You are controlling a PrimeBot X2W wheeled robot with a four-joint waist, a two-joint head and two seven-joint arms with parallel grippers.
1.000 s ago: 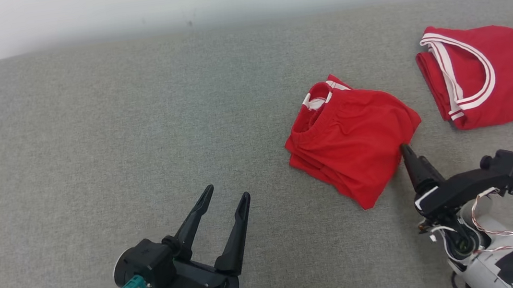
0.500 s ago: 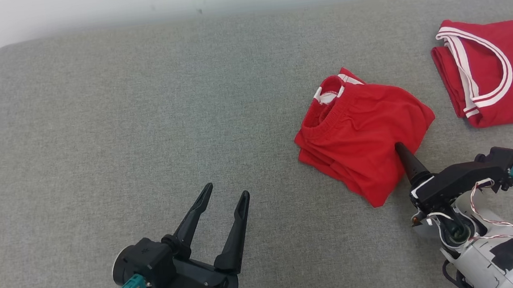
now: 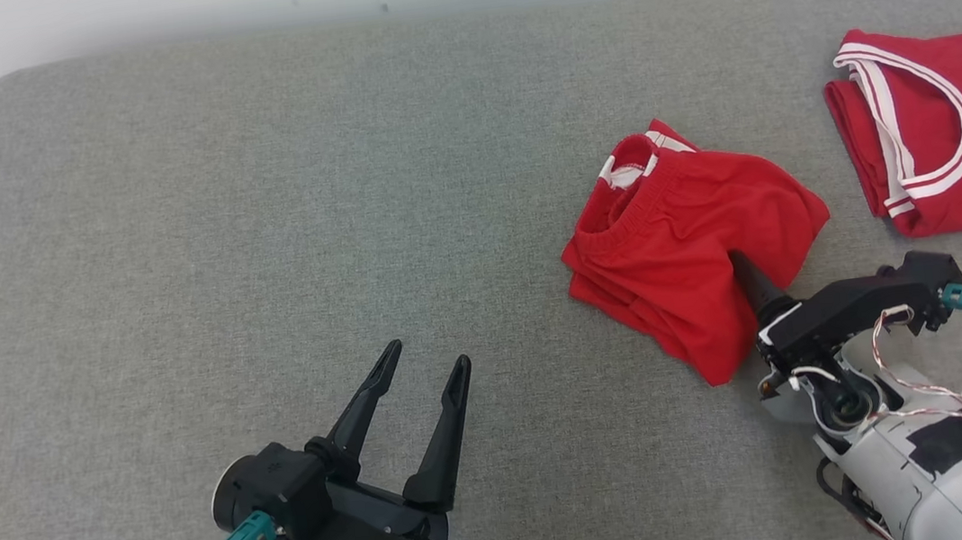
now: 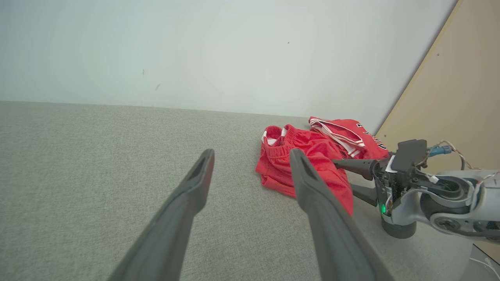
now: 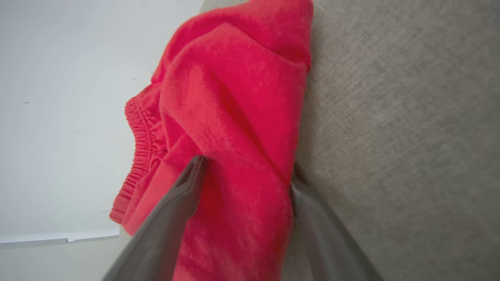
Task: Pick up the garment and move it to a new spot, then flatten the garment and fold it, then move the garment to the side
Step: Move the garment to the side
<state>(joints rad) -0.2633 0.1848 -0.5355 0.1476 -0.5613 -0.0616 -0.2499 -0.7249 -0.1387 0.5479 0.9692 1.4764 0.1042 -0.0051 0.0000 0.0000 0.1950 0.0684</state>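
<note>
The garment point(image 3: 686, 238) is a pair of red shorts with an elastic waistband, folded into a thick bundle right of centre on the grey padded surface point(image 3: 255, 196). My right gripper point(image 3: 738, 263) is open, and its fingers straddle the bundle's near right edge. In the right wrist view the red fabric point(image 5: 234, 97) lies between the two spread fingers of that gripper point(image 5: 247, 164). My left gripper point(image 3: 428, 353) stands open over bare grey surface at the lower left, well apart from the garment. The left wrist view shows the left gripper point(image 4: 252, 152) open, with the garment point(image 4: 308, 156) beyond it.
A folded red jersey point(image 3: 946, 135) with white trim lies at the far right, close behind the garment; it is also seen in the left wrist view point(image 4: 343, 132). A pale wall runs behind the surface. A tan panel point(image 4: 449, 97) stands to the right.
The head camera has shifted, so the whole picture moved. My right gripper has pushed forward, its fingers now deeper around the garment's edge. The left gripper has stayed put.
</note>
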